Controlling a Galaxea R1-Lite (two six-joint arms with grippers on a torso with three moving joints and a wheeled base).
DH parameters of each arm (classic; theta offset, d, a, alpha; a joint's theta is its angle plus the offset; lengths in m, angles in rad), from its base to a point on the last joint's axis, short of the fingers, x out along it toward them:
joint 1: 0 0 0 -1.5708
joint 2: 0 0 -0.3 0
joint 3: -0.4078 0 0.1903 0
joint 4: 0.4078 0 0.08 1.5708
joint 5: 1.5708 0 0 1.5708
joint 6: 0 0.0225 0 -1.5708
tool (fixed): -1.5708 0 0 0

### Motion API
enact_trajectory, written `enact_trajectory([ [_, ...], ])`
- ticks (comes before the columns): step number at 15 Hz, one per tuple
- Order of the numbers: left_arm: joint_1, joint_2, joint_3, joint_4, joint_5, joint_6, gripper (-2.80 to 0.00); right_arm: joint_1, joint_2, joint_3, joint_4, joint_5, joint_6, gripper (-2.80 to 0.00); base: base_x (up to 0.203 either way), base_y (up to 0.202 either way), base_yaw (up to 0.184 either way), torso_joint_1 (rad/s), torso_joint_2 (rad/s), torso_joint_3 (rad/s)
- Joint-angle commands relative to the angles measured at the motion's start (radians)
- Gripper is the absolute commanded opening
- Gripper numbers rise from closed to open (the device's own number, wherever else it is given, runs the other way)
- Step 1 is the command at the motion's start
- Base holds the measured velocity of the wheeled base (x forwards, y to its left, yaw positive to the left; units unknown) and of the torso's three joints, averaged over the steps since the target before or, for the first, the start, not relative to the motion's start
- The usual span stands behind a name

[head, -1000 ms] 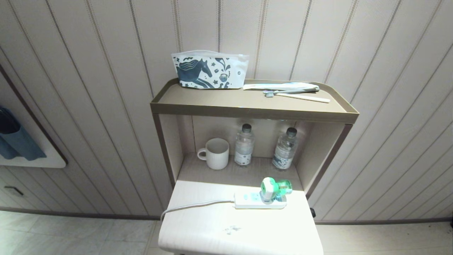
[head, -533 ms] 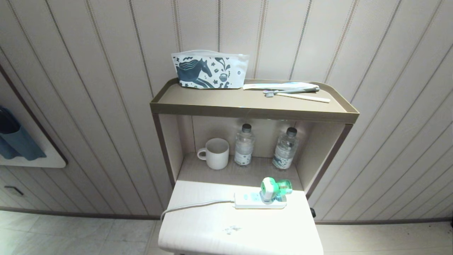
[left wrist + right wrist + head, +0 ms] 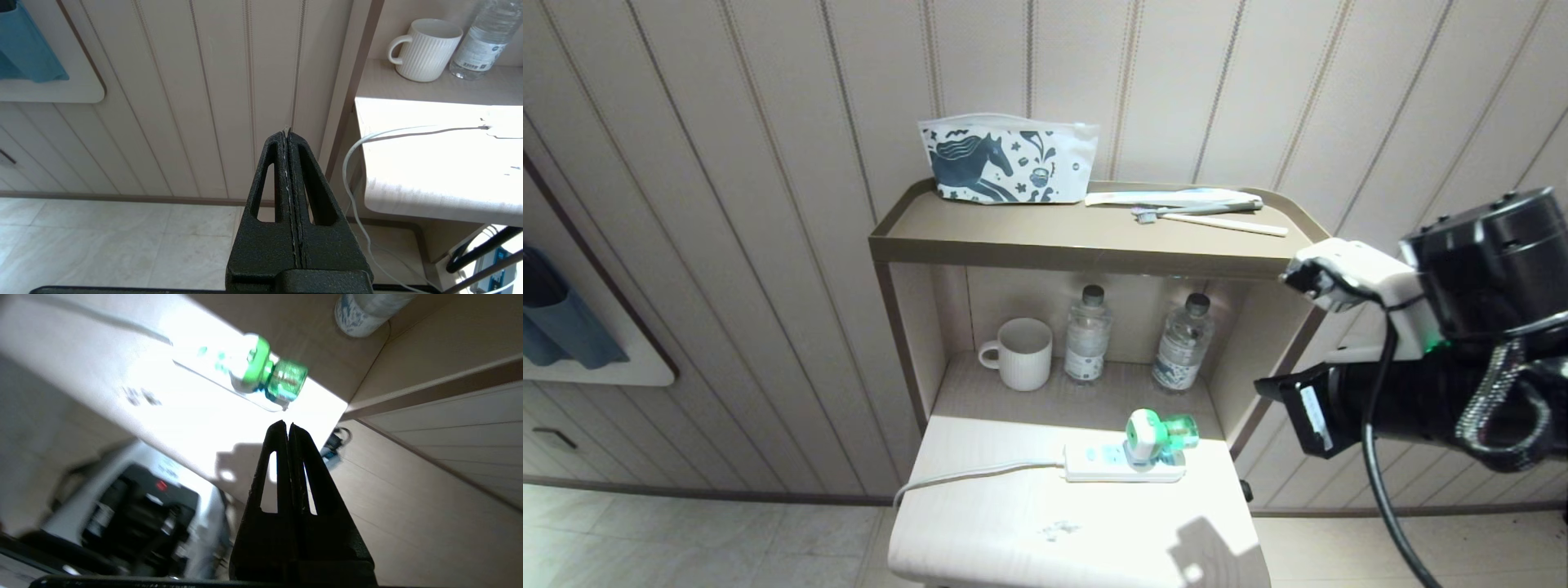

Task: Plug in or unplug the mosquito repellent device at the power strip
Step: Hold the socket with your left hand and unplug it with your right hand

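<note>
**Repellent device seated in the strip; nothing gripped yet**

Near the back right corner of the surface (image 3: 1013, 539), the mosquito repellent device (image 3: 1150, 433) is seen plugged into the power strip (image 3: 1123, 467), its white-and-green head upright on a socket and its green bottle pointing toward the right edge. Since the device is seated, unplugging is judged to be the job in hand, and none of it is done: the device is untouched.

The right tool (image 3: 288, 425) is held off the right edge of the surface, well apart from the device, with its fingers pressed together and nothing between them. It would have to be opened and brought to the device head before any pull can be made. The left tool (image 3: 287, 130) is parked beyond the left edge, also closed flat and empty.

Counted: one repellent device, one power strip with one white cord (image 3: 964, 475) trailing off the left edge. On the shelf behind are one ribbed mug (image 3: 1021, 354) and two water bottles (image 3: 1086, 335). On the top shelf lie one printed pouch (image 3: 1005, 163) and two toothbrushes (image 3: 1217, 219) beside a flat packet.
</note>
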Motion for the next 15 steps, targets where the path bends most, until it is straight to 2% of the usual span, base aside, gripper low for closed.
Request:
enact_trajectory([
  [1,0.0,0.001,0.0,0.002,0.0,0.0,-2.8,-0.003,0.081,0.007,0.003,0.002,-0.128,-2.8,0.0,0.0,0.0,0.0,0.0,0.0],
  [3,0.0,0.001,0.0,0.002,0.0,0.0,-2.8,-0.05,0.133,-0.008,0.001,0.027,-0.292,-2.8,0.0,0.0,0.0,0.0,0.0,0.0],
  [4,0.0,0.001,0.0,0.002,0.0,0.0,-2.8,-0.065,0.162,-0.031,-0.002,0.051,-0.33,-2.8,0.0,0.0,0.0,0.0,0.0,0.0],
  [7,-0.001,0.001,-0.001,0.003,0.0,0.0,-2.8,-0.07,0.239,-0.08,-0.003,0.089,-0.379,-2.8,0.0,0.0,0.0,0.0,0.0,0.0],
  [10,-0.001,0.001,-0.001,0.003,0.0,-0.001,-2.8,-0.06,0.313,-0.081,-0.004,0.094,-0.429,-2.8,0.0,0.0,0.0,0.0,0.0,0.0],
  [11,-0.001,0.001,-0.001,0.003,0.0,-0.001,-2.8,-0.062,0.329,-0.084,-0.004,0.099,-0.475,-2.8,0.0,0.0,0.0,0.0,0.0,0.0],
  [14,-0.001,0.001,-0.001,0.003,0.0,-0.001,-2.8,-0.073,0.327,-0.101,0.005,0.104,-0.695,-2.8,0.0,0.0,0.0,0.0,0.0,0.0],
  [15,-0.001,0.001,-0.001,0.003,0.0,-0.001,-2.8,-0.072,0.33,-0.123,0.009,0.104,-0.732,-2.8,0.0,0.0,0.0,0.0,0.0,0.0],
])
